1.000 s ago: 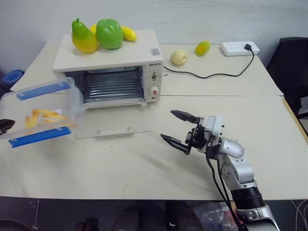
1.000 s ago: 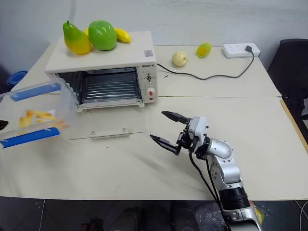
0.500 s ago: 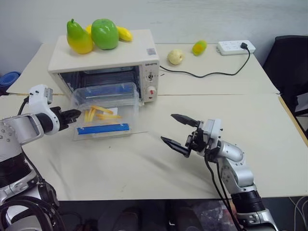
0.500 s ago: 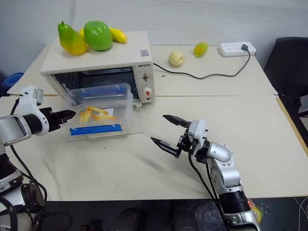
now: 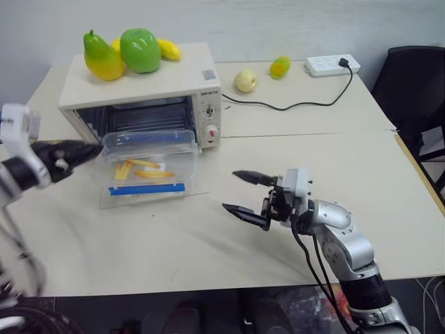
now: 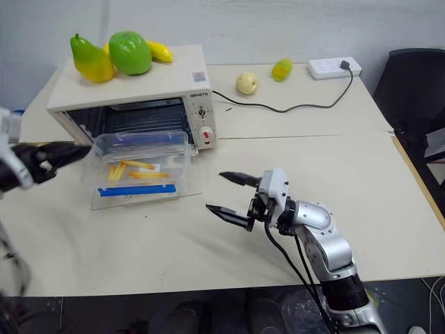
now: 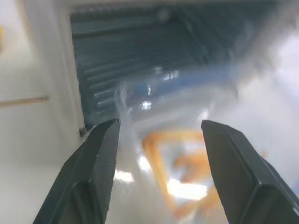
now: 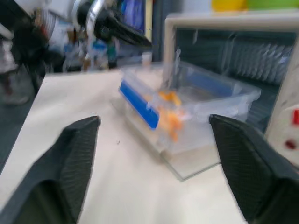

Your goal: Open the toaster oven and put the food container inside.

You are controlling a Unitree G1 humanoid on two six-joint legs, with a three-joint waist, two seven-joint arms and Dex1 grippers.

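With its glass door [image 5: 156, 197] dropped flat onto the counter [image 5: 292, 146], the toaster oven [image 5: 142, 97] stands open, and the food container [image 5: 148, 165] lies on that door, its far end at the mouth of the oven cavity. Yellow-orange sticks and a blue clip strip show through its clear plastic. Just beside the container's left end, apart from it, hovers the left tool [image 5: 75, 151], its fingers [image 7: 96, 163] spread and holding nothing. Well to the right, the right tool [image 5: 245, 193] hangs over bare counter with fingers wide apart, empty, pointing toward the container. A toy pear [image 5: 101, 57], green apple [image 5: 140, 49] and banana [image 5: 169, 49] sit on the oven's top. Behind lie a pale apple [image 5: 244, 81], a small yellow-green fruit [image 5: 280, 67] and a power strip [image 5: 332, 65].
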